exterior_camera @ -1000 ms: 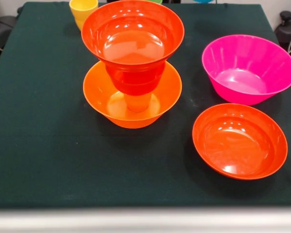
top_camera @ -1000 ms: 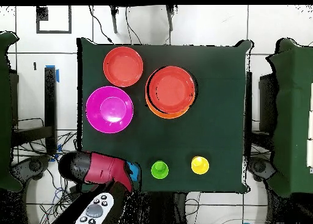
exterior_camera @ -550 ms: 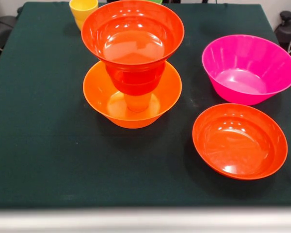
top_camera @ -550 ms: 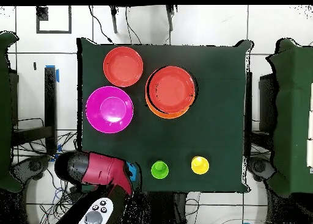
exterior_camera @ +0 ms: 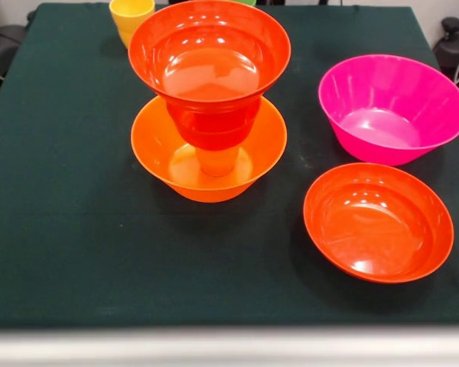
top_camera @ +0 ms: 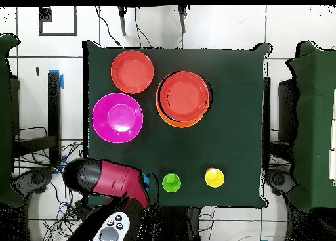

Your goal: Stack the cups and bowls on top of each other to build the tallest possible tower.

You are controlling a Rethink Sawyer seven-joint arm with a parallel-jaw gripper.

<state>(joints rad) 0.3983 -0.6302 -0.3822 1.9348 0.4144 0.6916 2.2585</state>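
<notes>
A glossy red-orange bowl [exterior_camera: 209, 48] tops the tower over a plain orange bowl [exterior_camera: 162, 157]. At right, a magenta-pink bowl [exterior_camera: 392, 107] sits above a second red-orange bowl [exterior_camera: 377, 222]. A yellow cup [exterior_camera: 130, 18] shows at upper left, all on dark green cloth [exterior_camera: 69, 229]. Overhead, a green cup [top_camera: 171, 182].

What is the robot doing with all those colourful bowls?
It is building a tower: a big orange plastic bowl holds a small cup, a small red-orange bowl and a wide red-orange bowl. A blue cup is being held now; the red arm sits at the table's edge. A pink bowl, another red-orange bowl, a yellow cup and a green cup wait.
</notes>
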